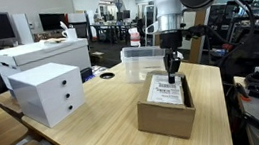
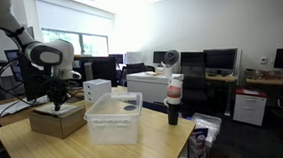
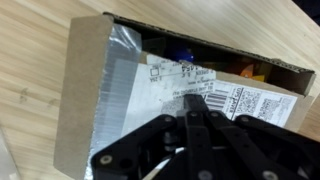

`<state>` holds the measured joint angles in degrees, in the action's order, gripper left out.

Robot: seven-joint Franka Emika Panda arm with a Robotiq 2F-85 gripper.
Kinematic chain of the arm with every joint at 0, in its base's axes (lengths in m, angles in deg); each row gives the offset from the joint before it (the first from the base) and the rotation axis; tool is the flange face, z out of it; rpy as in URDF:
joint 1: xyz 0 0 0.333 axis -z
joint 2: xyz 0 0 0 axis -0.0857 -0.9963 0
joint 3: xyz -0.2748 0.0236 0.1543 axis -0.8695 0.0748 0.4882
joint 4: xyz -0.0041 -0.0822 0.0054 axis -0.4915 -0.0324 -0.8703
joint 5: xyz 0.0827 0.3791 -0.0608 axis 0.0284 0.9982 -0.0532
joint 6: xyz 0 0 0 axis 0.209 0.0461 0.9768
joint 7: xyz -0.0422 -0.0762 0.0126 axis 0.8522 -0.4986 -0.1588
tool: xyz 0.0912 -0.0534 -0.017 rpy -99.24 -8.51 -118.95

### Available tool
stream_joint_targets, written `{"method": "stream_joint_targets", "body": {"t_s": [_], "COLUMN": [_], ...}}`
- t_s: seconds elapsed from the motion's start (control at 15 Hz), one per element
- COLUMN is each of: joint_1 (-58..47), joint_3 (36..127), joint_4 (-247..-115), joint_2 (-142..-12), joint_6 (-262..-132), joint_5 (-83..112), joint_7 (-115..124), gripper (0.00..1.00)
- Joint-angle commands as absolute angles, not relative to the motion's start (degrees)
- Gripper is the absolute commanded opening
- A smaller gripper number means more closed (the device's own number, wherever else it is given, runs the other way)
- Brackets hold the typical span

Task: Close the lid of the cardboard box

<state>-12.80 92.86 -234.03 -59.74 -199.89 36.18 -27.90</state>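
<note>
Brown cardboard box [image 1: 164, 121] sits near right on the worktop [image 1: 106, 124], right of the white drawer unit [image 1: 50, 93]. My tool [image 1: 173, 77] is pinched together, gripping nothing, tips on the lid [image 1: 167, 91]. The lid is not fully down.

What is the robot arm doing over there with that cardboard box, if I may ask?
The arm's pincer, fingers together, rests on the labelled lid of the cardboard box on the wooden table. The lid is nearly down, but the wrist view shows a dark gap along one edge with contents visible inside, so the box is not fully shut yet.
</note>
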Motion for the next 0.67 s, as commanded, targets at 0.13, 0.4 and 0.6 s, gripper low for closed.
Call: {"method": "stream_joint_targets", "body": {"t_s": [0.13,0.4,0.6], "joint_1": [-13.6,-14.2,-14.1], "joint_3": [93.4,93.4,93.3], "joint_4": [-238.0,-239.5,-240.5], "joint_2": [-58.2,-58.0,-58.0], "joint_6": [-206.5,-210.2,-212.0], "joint_5": [43.3,49.8,51.5], "joint_7": [-29.1,-28.5,-25.7], "gripper": [0.03,0.03,0.03]}}
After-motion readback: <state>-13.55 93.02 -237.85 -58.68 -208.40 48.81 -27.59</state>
